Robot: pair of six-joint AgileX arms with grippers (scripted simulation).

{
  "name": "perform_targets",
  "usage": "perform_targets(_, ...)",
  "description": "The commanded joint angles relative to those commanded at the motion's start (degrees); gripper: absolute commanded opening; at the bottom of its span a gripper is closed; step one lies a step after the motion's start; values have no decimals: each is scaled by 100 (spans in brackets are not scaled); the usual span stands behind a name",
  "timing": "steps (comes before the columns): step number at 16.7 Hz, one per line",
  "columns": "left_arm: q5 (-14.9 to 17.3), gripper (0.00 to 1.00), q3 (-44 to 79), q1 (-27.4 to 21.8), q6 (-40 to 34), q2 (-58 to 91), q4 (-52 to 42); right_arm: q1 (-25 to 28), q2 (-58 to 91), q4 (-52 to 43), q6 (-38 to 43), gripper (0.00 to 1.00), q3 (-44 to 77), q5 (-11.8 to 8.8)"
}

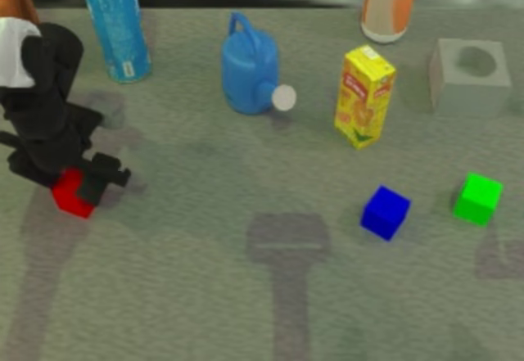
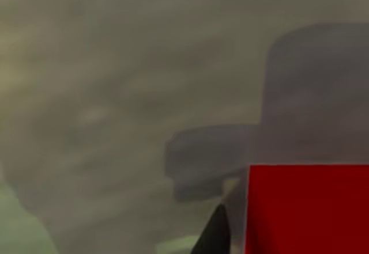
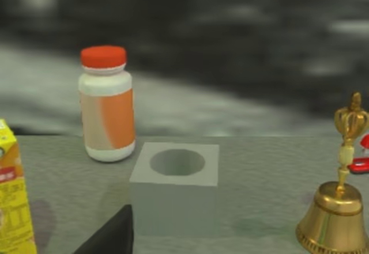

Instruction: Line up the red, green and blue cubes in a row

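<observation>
Table (image 1: 205, 295) first, grey-green and mottled. The tall blue can (image 1: 115, 21) has print on it, but I can't read it. Same with the yellow juice carton (image 1: 364, 96) and the orange-banded bottle (image 1: 390, 2), whose contents stay hidden. Left gripper (image 1: 82, 182) at the table's left is clamped around the red cube (image 1: 72, 193). Blue cube (image 1: 386, 211) and green cube (image 1: 478, 198) sit near each other, right side.

Matt red cube (image 1: 72, 197), glossy brass-like bell (image 3: 336, 216), smooth plastic-looking bottle (image 3: 106, 104), mottled matt table (image 1: 205, 295).
</observation>
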Motion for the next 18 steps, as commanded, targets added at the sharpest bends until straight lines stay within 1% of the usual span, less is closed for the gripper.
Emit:
perform_targets(1,0,2,0,0,0,0,0,0,0,0,0,100,0,0)
perform_targets(2,0,0,0,0,0,0,0,0,0,0,0,100,0,0)
perform_targets(9,0,0,0,0,0,0,0,0,0,0,0,100,0,0)
perform_targets(10,54,0,67,3,-29,-204,-94,0,0,0,0,100,0,0)
perform_targets(12,50,0,146,18,-34,-243,-195,0,0,0,0,100,0,0)
perform_targets(18,48,0,766,106,-47,-753,-1393,0,0,0,0,100,0,0)
